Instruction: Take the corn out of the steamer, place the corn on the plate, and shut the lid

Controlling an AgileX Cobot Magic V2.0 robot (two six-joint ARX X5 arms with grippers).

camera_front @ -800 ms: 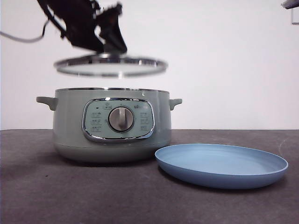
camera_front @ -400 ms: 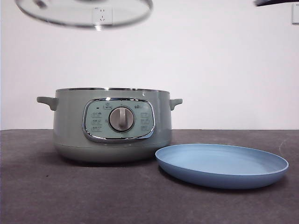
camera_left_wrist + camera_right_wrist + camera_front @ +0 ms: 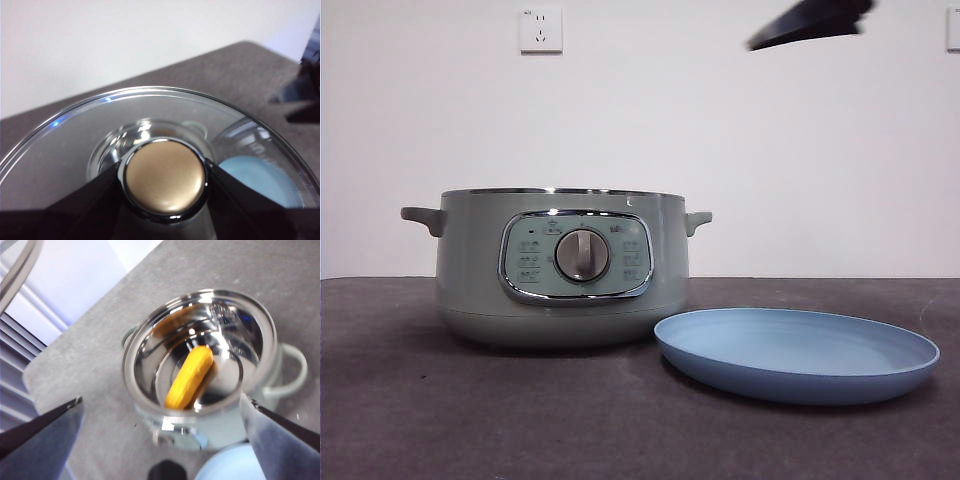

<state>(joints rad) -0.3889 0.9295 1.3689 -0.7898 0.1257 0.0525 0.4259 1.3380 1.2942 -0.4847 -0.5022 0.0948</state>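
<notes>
The steamer [image 3: 563,268] stands open on the table, left of the plate [image 3: 796,352]. The corn [image 3: 190,377] lies inside the steamer's [image 3: 200,355] shiny bowl, seen from above in the right wrist view. My right gripper [image 3: 161,399] is open and empty, high above the steamer; it shows as a black tip [image 3: 810,22] at the top of the front view. My left gripper [image 3: 164,172] is shut on the knob [image 3: 165,187] of the glass lid [image 3: 75,145] and holds it up, out of the front view. The lid's rim [image 3: 17,270] shows in the right wrist view.
The light-blue plate [image 3: 225,465] lies close beside the steamer on the dark grey table [image 3: 420,410]. A white wall with a socket [image 3: 541,29] is behind. The right arm shows dark [image 3: 305,95] at the edge of the left wrist view.
The lid, held by my left gripper, has risen from just above the steamer out of the front view's top. The black tip at the top right has moved further in, leftward.
</notes>
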